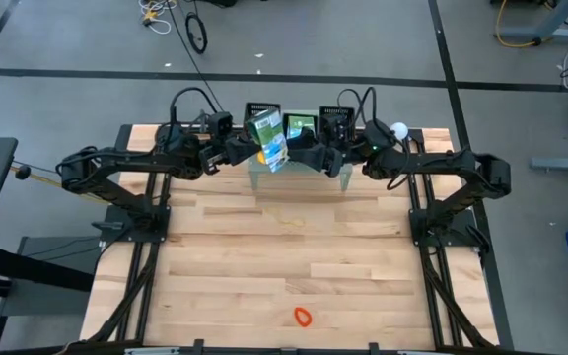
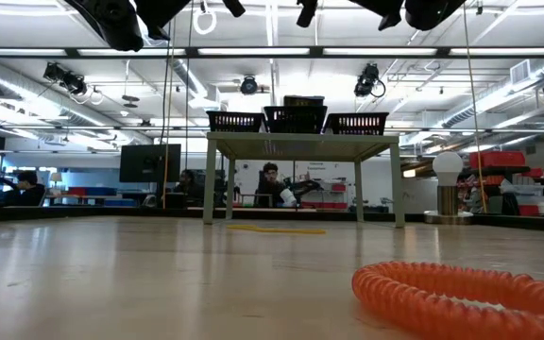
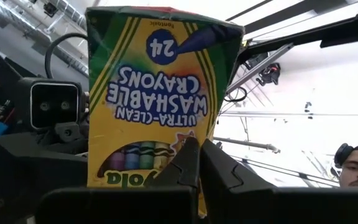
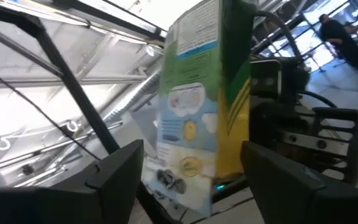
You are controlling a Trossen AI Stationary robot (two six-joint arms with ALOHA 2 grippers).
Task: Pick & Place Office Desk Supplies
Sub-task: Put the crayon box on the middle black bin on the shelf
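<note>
The left gripper (image 1: 248, 150) is clamped on the crayon box (image 1: 268, 140), holding it in the air at about twelve o'clock over the table (image 1: 215, 266), just in front of the pale green stand (image 1: 301, 176). This looks like a handover: the right gripper (image 1: 299, 153) stands partly open, fingers either side of the box but not yet closed on it. Next, the right fingers should close before the left lets go. The arms are crowded together there. Toward six o'clock the table is open, apart from an orange band (image 1: 303, 317) near the front edge.
</note>
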